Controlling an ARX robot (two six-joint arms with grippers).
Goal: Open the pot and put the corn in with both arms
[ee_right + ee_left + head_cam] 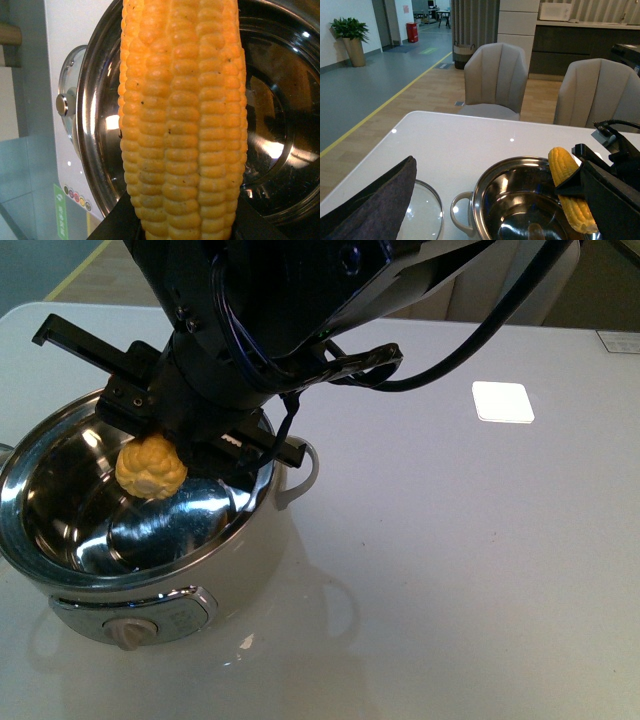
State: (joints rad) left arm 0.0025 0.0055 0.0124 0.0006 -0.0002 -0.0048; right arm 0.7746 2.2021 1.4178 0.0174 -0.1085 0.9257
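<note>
The pot [140, 540] stands open near the table's [450, 570] left front, its lid [422, 212] lying flat on the table beside it. Above the steel bowl the right gripper [175, 435] is clamped on the corn [150, 467], which hangs over the opening but not yet inside.

The likely trouble is the release: let go from here, the cob could strike the shiny rim and bounce out onto the table, or the gripper could knock the pot wall if it descends off-centre.

The left gripper [367, 210] shows as a dark padded shape on each side of its own view, and it is open. The right gripper's fingertips are hidden behind the cob
</note>
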